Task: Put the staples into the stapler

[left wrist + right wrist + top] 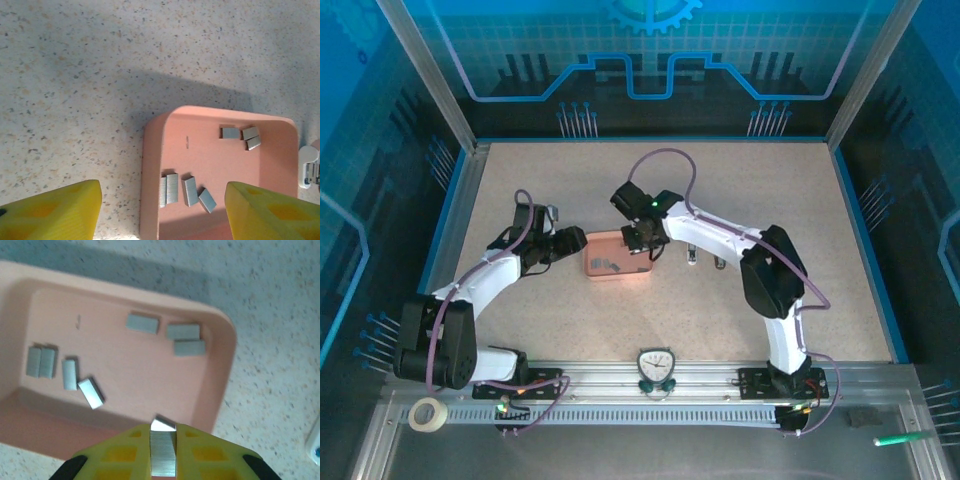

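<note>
A salmon-pink tray (605, 270) lies mid-table with several loose grey staples (172, 189) on its floor, the same staples (142, 323) appearing in the right wrist view. My right gripper (163, 437) hovers over the tray's near right corner (215, 390), shut on one staple strip (163, 452) held upright between its yellow fingers. My left gripper (162, 215) is open and straddles the tray's left wall (150, 200), with nothing between its fingers. A small white stapler (309, 169) lies on the table just beyond the tray's right side, cut by the frame edge.
A small clock (655, 365) stands on the front rail between the arm bases. A tape roll (425, 413), a dark block (863, 417) and a green pen (900, 438) lie on the metal ledge. Aluminium posts and panels wall the speckled table (570, 170).
</note>
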